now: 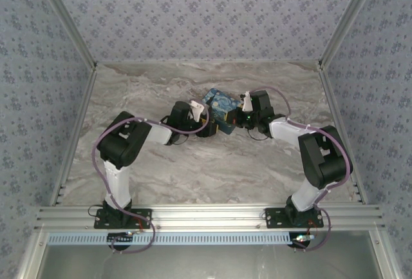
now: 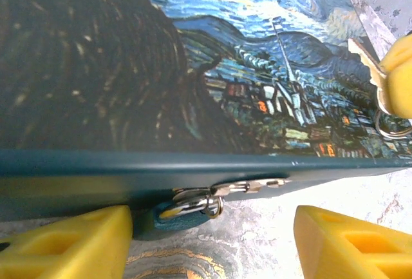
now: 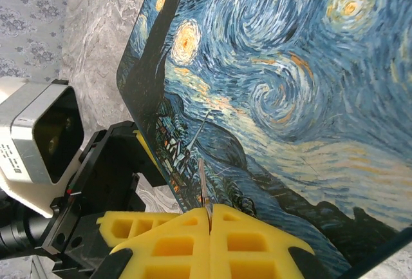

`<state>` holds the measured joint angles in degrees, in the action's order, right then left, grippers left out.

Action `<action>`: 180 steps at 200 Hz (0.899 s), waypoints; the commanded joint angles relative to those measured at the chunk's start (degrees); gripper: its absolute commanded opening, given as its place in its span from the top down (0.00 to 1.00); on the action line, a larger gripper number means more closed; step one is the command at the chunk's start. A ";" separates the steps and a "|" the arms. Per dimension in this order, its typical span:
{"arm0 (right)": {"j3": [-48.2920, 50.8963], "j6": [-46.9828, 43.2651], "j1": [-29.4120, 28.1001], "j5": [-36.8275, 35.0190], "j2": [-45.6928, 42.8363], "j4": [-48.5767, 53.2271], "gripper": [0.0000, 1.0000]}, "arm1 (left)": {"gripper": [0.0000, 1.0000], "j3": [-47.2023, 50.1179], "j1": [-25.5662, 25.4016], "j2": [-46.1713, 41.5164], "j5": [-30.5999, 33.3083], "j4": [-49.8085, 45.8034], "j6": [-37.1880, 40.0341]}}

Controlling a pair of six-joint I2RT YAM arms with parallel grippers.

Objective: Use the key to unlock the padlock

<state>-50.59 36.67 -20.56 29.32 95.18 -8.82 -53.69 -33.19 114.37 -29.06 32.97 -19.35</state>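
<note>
Left pincer [image 2: 212, 243] open at the box [image 2: 77, 176] edge, padlock [image 2: 185, 211] in the gap between its fingers [image 2: 71, 243]. Right pincer [image 3: 210, 213] clamps the key [image 3: 202, 185] over the box.

Seen from above, the box [image 1: 217, 106] lies on the surface [image 1: 193, 169], toward 12 o'clock from its centre. The left fingers [image 2: 71, 243] are at the box's 7 o'clock and the right fingers [image 3: 244, 240] at its 3 o'clock. The padlock [image 2: 187, 209] hangs at the box's edge between the left fingers, just beside one. The key [image 3: 202, 182], in the right fingers, is over the lid.
</note>
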 commanded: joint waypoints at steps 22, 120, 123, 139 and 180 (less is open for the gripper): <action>0.11 -0.10 -0.57 -1.94 1.37 4.66 1.00 | 0.45 -1.77 -0.82 2.29 -1.53 -2.52 0.14; 0.23 -0.15 -0.66 -1.96 1.21 4.36 1.00 | 0.55 -3.50 -2.90 4.72 2.76 -2.94 -4.03; 0.23 -0.11 -0.64 -1.97 1.24 4.31 1.00 | 0.55 -3.52 -2.98 4.72 2.96 -3.06 -4.03; 0.16 -0.06 -0.66 -1.95 1.07 4.30 1.00 | 0.56 -3.34 -3.22 4.67 3.82 -3.47 -4.09; 0.22 -0.10 -0.64 -1.95 0.98 4.33 1.00 | 0.60 -4.00 -3.85 4.95 4.21 -4.67 -3.37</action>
<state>-50.59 36.67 -20.69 29.32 95.18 -8.86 -56.55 -35.42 116.81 -24.29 32.58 -22.55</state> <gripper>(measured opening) 0.053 0.405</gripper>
